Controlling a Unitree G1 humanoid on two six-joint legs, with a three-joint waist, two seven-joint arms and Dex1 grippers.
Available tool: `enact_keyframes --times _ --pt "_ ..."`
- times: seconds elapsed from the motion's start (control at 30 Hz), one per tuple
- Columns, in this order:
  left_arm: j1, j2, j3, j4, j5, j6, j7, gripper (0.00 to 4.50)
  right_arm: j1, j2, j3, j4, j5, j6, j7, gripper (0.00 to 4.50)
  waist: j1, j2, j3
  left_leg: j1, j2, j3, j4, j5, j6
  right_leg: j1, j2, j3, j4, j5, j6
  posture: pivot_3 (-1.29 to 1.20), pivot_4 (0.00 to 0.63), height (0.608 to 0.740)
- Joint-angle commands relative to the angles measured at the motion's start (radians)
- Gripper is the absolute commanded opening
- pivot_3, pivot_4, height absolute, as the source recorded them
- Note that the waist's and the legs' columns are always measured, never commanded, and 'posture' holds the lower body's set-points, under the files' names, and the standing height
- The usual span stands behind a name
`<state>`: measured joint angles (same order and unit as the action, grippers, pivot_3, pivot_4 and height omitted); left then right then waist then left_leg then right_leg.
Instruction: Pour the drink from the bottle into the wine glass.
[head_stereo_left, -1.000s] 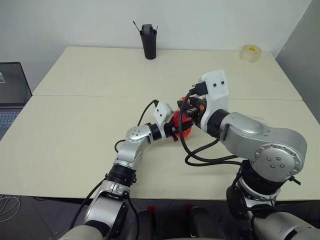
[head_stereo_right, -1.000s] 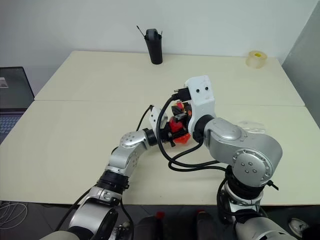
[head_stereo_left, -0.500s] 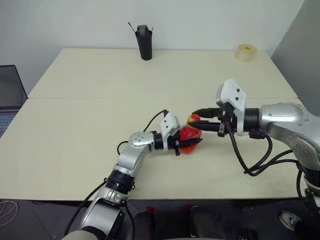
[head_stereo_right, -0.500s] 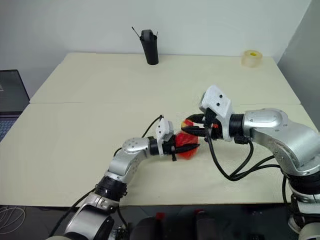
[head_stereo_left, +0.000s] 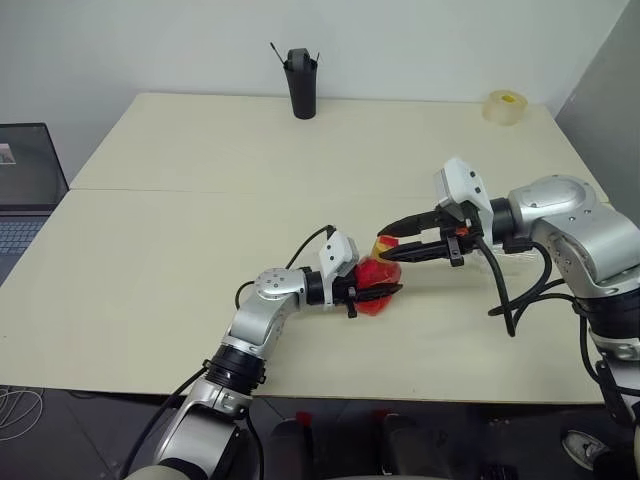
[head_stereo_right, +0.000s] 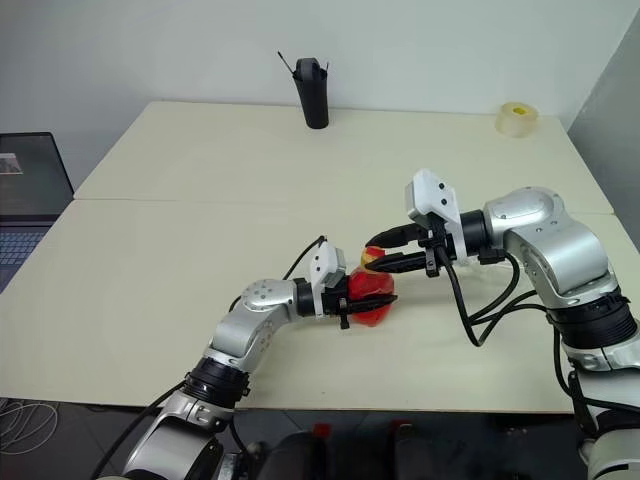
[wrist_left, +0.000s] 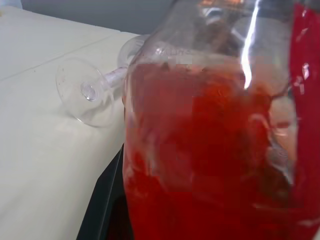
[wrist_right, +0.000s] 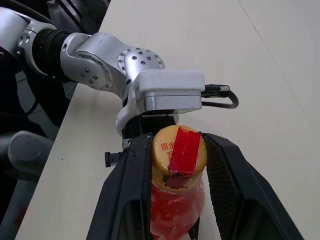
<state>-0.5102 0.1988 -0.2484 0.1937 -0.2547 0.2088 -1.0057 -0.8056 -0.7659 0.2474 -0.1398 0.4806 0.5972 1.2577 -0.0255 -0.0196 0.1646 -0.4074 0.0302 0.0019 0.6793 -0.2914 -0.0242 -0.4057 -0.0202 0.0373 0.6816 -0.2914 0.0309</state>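
My left gripper (head_stereo_left: 388, 292) is shut on the round body of the bottle (head_stereo_left: 374, 295), holding it just above the table near the front middle. The red drink (wrist_left: 210, 150) fills most of the bottle. My right gripper (head_stereo_left: 385, 243) reaches in from the right, shut on the bottle's yellowish cap (wrist_right: 178, 150), which has a strip of red tape across it; one black finger sits on each side. The wine glass (wrist_left: 87, 92) seems to lie on its side on the table just beyond the bottle, its round foot facing the left wrist camera.
A tall black cup (head_stereo_left: 301, 85) with thin sticks in it stands at the table's far edge. A roll of tape (head_stereo_left: 503, 105) lies at the far right corner. A laptop (head_stereo_left: 25, 185) sits beside the table's left edge.
My right arm has swung from over the bottle out to the right and its wrist has turned, gripper still at the cap. The left gripper drew the bottle slightly nearer.
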Motion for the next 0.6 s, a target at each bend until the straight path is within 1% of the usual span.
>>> enact_keyframes --times 0.03,0.1,0.23,0.33,0.37,0.47,0.5,0.6 --pt "-0.047 -0.038 0.048 -0.094 -0.037 -0.074 0.036 1.53 0.012 0.011 0.031 -0.046 0.036 0.086 0.038 1.21 0.000 0.000 0.000 0.000 0.000 0.000 0.000 0.000 0.000 0.000 0.000 0.000 0.000 0.000 0.000 0.00 0.150 0.740" --pt "-0.047 -0.040 0.048 -0.088 -0.034 -0.083 0.039 1.53 0.009 0.014 -0.012 -0.071 0.082 0.138 0.023 1.95 0.001 0.000 0.000 0.000 0.000 0.000 0.000 0.000 0.000 0.000 0.000 0.000 0.000 0.000 0.000 0.00 0.150 0.740" --pt "-0.054 -0.046 0.049 -0.061 -0.026 -0.110 0.041 1.48 0.013 0.024 -0.092 -0.120 0.119 0.208 -0.053 3.21 0.002 0.000 0.000 0.000 0.000 -0.001 0.000 0.000 0.000 0.000 0.000 0.000 0.000 0.000 0.000 0.00 0.150 0.740" --pt "-0.065 -0.053 0.051 -0.040 -0.022 -0.130 0.048 1.47 0.035 0.030 -0.178 -0.186 0.151 0.262 -0.156 4.36 0.003 0.000 0.000 -0.001 0.000 -0.001 0.000 0.000 0.000 0.000 0.000 0.000 0.000 0.000 0.000 0.00 0.150 0.740" --pt "-0.067 -0.056 0.051 -0.035 -0.020 -0.135 0.050 1.47 0.045 0.036 -0.214 -0.216 0.160 0.282 -0.208 4.50 0.003 0.000 0.000 -0.001 0.000 -0.001 0.000 0.000 0.000 0.000 0.000 0.000 0.000 0.000 0.000 0.00 0.150 0.740" --pt "-0.066 -0.063 0.051 -0.031 -0.017 -0.146 0.058 1.47 0.056 0.091 -0.345 -0.296 0.248 0.397 -0.389 4.50 0.006 0.000 0.000 -0.001 0.000 -0.001 0.000 0.000 0.000 0.000 -0.001 0.000 0.000 0.000 0.000 0.00 0.150 0.740" --pt "-0.066 -0.064 0.051 -0.029 -0.017 -0.148 0.060 1.47 0.072 0.121 -0.395 -0.344 0.285 0.448 -0.470 4.50 0.006 0.000 0.000 -0.001 0.000 -0.001 0.000 0.000 0.000 0.000 -0.001 0.000 0.000 0.000 0.000 0.00 0.150 0.740" --pt "-0.064 -0.066 0.050 -0.024 -0.016 -0.153 0.059 1.47 0.121 0.192 -0.468 -0.481 0.339 0.558 -0.672 4.50 0.008 0.000 0.000 -0.002 0.000 -0.002 0.000 0.000 0.000 0.000 -0.001 -0.001 0.001 0.000 0.000 0.00 0.150 0.740"
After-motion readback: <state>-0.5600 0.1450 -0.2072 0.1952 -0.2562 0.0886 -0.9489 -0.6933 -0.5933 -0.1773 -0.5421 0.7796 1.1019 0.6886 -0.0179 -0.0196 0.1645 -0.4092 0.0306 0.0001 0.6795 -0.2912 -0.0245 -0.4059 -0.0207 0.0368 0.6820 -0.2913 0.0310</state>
